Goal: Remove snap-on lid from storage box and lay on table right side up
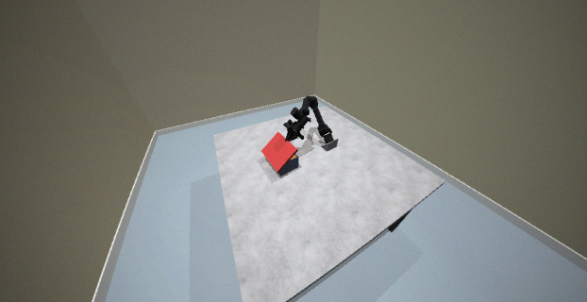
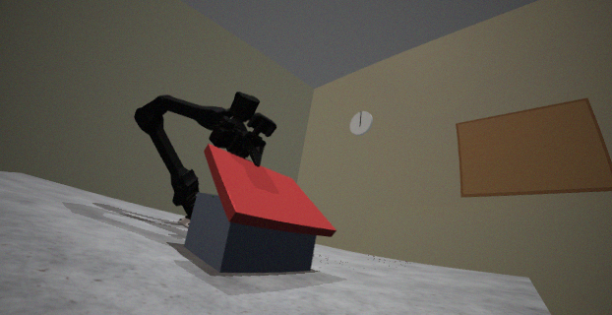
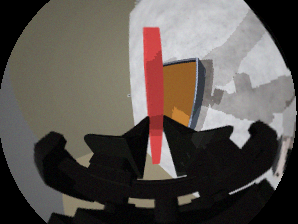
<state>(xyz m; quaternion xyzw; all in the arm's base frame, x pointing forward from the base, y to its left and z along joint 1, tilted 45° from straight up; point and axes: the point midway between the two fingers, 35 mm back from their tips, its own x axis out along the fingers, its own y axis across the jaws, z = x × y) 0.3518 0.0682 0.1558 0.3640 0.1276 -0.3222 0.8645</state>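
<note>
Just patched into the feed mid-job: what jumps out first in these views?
The red lid grabs the eye: steeply tilted, its high edge pinched in the black claw, its low edge on the far rim of the dark box. The box sits on the grey table near the arm's base, and the wrist view shows its orange inside through the gap.

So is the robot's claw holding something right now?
Gripper: closed on the raised edge of the red lid, which tilts up off the dark box.
</note>
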